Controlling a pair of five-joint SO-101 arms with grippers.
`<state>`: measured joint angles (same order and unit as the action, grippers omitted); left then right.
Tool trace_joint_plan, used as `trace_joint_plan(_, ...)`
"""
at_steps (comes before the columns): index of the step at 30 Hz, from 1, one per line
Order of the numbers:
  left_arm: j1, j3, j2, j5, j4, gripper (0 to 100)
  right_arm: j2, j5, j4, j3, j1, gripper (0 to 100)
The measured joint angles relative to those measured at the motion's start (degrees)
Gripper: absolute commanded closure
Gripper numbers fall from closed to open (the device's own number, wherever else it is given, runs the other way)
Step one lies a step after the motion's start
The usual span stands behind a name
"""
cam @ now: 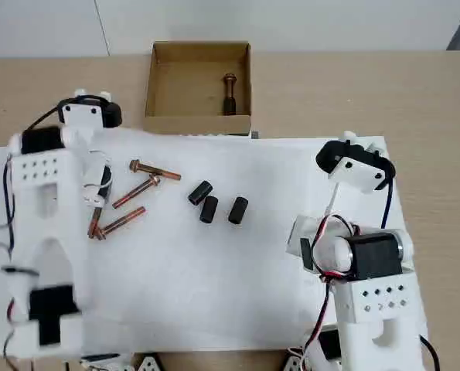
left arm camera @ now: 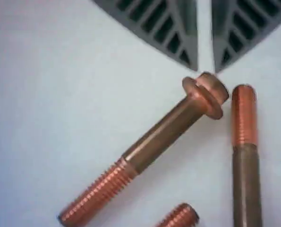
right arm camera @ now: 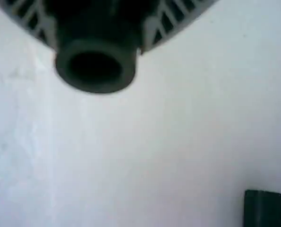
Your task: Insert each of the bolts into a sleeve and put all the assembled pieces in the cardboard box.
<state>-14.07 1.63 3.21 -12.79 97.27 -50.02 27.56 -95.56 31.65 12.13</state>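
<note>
Copper-coloured bolts (cam: 154,169) lay loose on the left side of the white mat (cam: 214,294). I counted four, though one was half tucked under the left arm (cam: 48,201), so take that with a pinch of salt. The left gripper (left arm camera: 206,67) hung right over the flanged head of the nearest bolt (left arm camera: 154,142). Its jaws stood only a narrow slit apart with nothing between them. My guess is it was lining up on the head end so the threaded end would stay free to poke into a sleeve.

The right gripper (right arm camera: 97,35) was clamped around a black sleeve (right arm camera: 95,78), bore facing out. That seems like the sensible way to offer it up for a bolt. Three spare sleeves (cam: 209,209) sat mid-mat between the two arms.

One finished piece (cam: 229,91) was already lying in the cardboard box (cam: 158,81) at the far edge of the table (cam: 431,100), so most of the job was left.

Pose-wise, the left arm was folded over its side of the mat with the wrist pointing down. The right arm (cam: 365,259) was bent at the elbow near the mat's right edge.
</note>
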Motion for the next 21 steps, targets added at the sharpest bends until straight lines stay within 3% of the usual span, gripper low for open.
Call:
trace_joint_plan(6,0.0,-5.98,10.46,-3.25,1.41,90,0.0,0.0,0.0,0.0,-1.85,99.5)
trace_joint_plan(21,-4.48,-17.05,22.59,-6.68,1.41,90,0.0,0.0,0.0,0.0,-1.85,99.5)
